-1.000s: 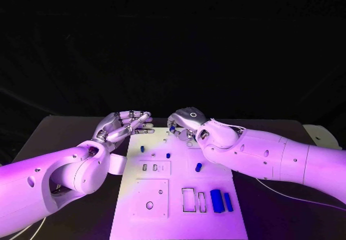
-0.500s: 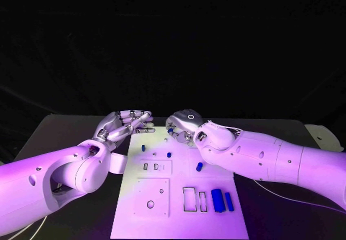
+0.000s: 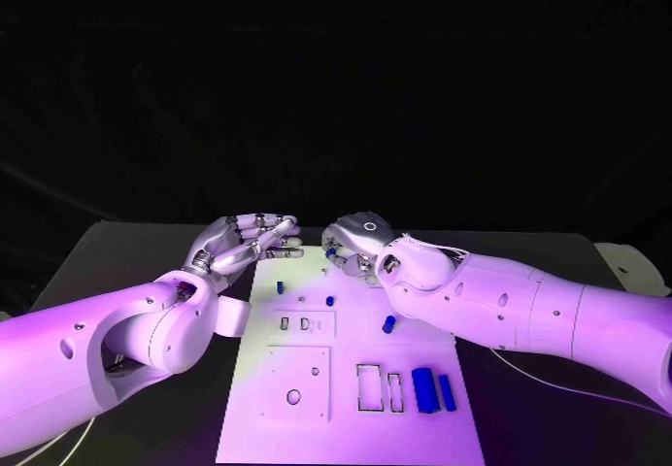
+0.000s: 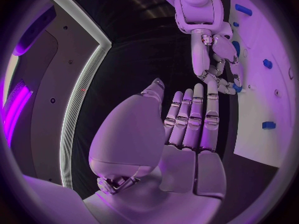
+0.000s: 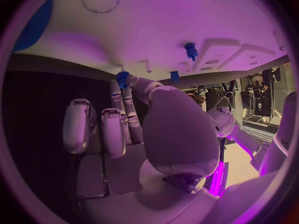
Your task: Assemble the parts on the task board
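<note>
Mid-placement at the far end of the task board (image 3: 351, 388): right hand (image 3: 361, 241) pinching a small blue gear (image 5: 122, 78) at fingertips, just above the board. Left hand (image 3: 246, 243) hovering beside, fingers straight and apart, grasping nothing. Next, likely: lowering the gear squarely onto its peg.

From the head we look down on the board (image 3: 351, 369) with both hands at its far end, while each wrist camera sits close behind its own fingers, the left facing the right hand (image 4: 215, 69) and board edge, which both share.
</note>
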### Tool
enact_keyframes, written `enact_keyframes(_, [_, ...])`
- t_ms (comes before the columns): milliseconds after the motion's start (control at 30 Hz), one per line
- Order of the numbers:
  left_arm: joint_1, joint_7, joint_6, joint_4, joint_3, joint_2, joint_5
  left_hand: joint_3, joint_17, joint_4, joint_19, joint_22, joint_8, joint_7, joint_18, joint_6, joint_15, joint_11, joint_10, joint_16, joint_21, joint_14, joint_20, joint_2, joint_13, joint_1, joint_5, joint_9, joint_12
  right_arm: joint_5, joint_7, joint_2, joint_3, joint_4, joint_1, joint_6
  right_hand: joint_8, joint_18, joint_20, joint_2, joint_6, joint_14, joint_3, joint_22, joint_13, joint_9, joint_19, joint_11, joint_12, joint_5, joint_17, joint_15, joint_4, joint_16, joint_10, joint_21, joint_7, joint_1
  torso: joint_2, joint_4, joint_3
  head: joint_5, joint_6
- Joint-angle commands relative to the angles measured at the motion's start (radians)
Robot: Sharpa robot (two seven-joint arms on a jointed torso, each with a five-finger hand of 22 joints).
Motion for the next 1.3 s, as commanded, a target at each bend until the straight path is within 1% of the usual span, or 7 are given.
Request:
enact_keyframes(33, [0.002,0.006,0.014,0.001,0.001,0.004,0.003,-0.003,0.001,-0.001,0.008,-0.001,-0.004,0.016,0.014,-0.002,0.005,0.006,0.001,-0.004,-0.004,0.000,0.001,-0.004,-0.001,0.002,0.005,-0.002,-0.002,-0.008,0.012,0.006,-0.001,-0.017,-0.002,0.002,0.002,-0.004,-0.003,0.002,-0.006,0.060,0.006,-0.002,0.011,0.002,-0.003,-0.007,0.005,0.006,0.021,0.002,-0.013,0.004,0.012,-0.003,0.003,-0.004,0.001,0.0006,0.0002,0.002,0.000])
enact_keyframes(500, [0.004,0.005,0.015,0.000,0.001,0.008,0.003,-0.003,0.001,-0.001,0.008,-0.001,-0.004,0.016,0.014,-0.002,0.005,0.006,0.001,-0.004,-0.004,0.000,0.001,-0.004,-0.001,0.002,0.005,-0.002,-0.002,-0.003,0.022,0.021,-0.003,-0.042,-0.002,0.026,-0.011,-0.002,0.004,-0.011,-0.031,0.058,0.010,-0.006,0.005,0.006,-0.012,0.003,0.001,0.000,0.017,0.010,-0.012,0.004,-0.020,-0.008,0.011,-0.027,0.001,-0.0014,0.0005,0.005,-0.003])
enact_keyframes(600, [0.004,0.004,0.016,0.000,0.001,0.008,0.003,-0.003,0.001,-0.001,0.008,-0.001,-0.004,0.016,0.014,-0.002,0.005,0.006,0.001,-0.004,-0.004,0.000,0.001,-0.004,-0.001,0.002,0.005,-0.002,-0.002,0.001,0.026,0.020,-0.003,-0.044,-0.002,0.019,-0.036,0.000,0.013,-0.026,-0.071,0.055,0.018,-0.016,-0.005,0.000,-0.022,0.016,0.000,0.002,0.011,0.023,-0.009,0.003,-0.065,-0.017,0.025,-0.043,0.001,-0.0014,0.0005,0.005,-0.003])
enact_keyframes(633, [0.004,0.004,0.016,-0.001,0.001,0.007,0.003,-0.003,0.001,-0.001,0.008,-0.001,-0.004,0.016,0.014,-0.002,0.005,0.006,0.001,-0.004,-0.004,0.000,0.001,-0.004,-0.001,0.002,0.005,-0.002,-0.002,0.002,0.027,0.018,-0.003,-0.042,-0.002,0.009,-0.060,0.008,0.024,-0.046,-0.104,0.048,0.020,-0.051,-0.020,-0.005,-0.046,0.031,0.000,0.002,-0.011,0.036,-0.004,-0.007,-0.132,-0.046,0.034,-0.060,0.001,-0.0015,0.0006,0.005,-0.002])
enact_keyframes(733, [0.004,0.003,0.016,-0.001,0.001,0.006,0.003,-0.003,0.001,-0.001,0.008,-0.001,-0.004,0.016,0.014,-0.002,0.005,0.006,0.001,-0.004,-0.004,0.000,0.001,-0.004,-0.001,0.002,0.005,-0.002,-0.002,0.003,0.028,0.012,-0.003,-0.033,-0.002,-0.010,-0.087,0.018,0.033,-0.065,-0.144,0.042,0.006,-0.092,-0.031,-0.013,-0.073,0.038,0.001,-0.011,-0.031,0.041,-0.003,-0.017,-0.188,-0.080,0.034,-0.073,0.001,-0.0020,0.0007,0.005,-0.001])
enact_keyframes(1033, [0.005,0.001,0.018,-0.003,0.001,-0.001,0.003,-0.005,0.002,0.000,0.007,-0.002,-0.006,0.017,0.014,-0.002,0.006,0.007,0.001,-0.006,-0.005,-0.001,0.001,-0.004,-0.001,0.002,0.005,-0.002,-0.004,0.015,0.034,-0.083,-0.002,0.075,0.006,-0.076,-0.095,0.023,0.036,-0.061,-0.138,0.038,-0.028,-0.110,-0.032,-0.008,-0.080,0.038,0.017,0.014,-0.049,0.041,0.004,-0.024,-0.192,-0.103,0.037,-0.076,-0.002,-0.0074,0.0002,-0.001,0.003])
enact_keyframes(1300, [0.005,0.004,0.020,0.003,0.001,-0.012,0.006,-0.004,0.002,-0.001,0.005,-0.004,-0.007,0.016,0.014,-0.003,0.007,0.007,0.001,-0.010,-0.009,-0.005,0.003,-0.002,-0.001,0.006,0.005,-0.002,-0.008,0.197,0.058,-0.267,0.012,0.247,0.027,-0.077,-0.096,0.011,0.029,-0.056,-0.111,0.046,-0.023,-0.052,-0.006,-0.002,-0.046,0.024,0.062,0.000,-0.017,0.031,0.031,-0.004,-0.064,-0.064,0.040,-0.093,-0.009,-0.0214,0.0026,-0.001,0.000])
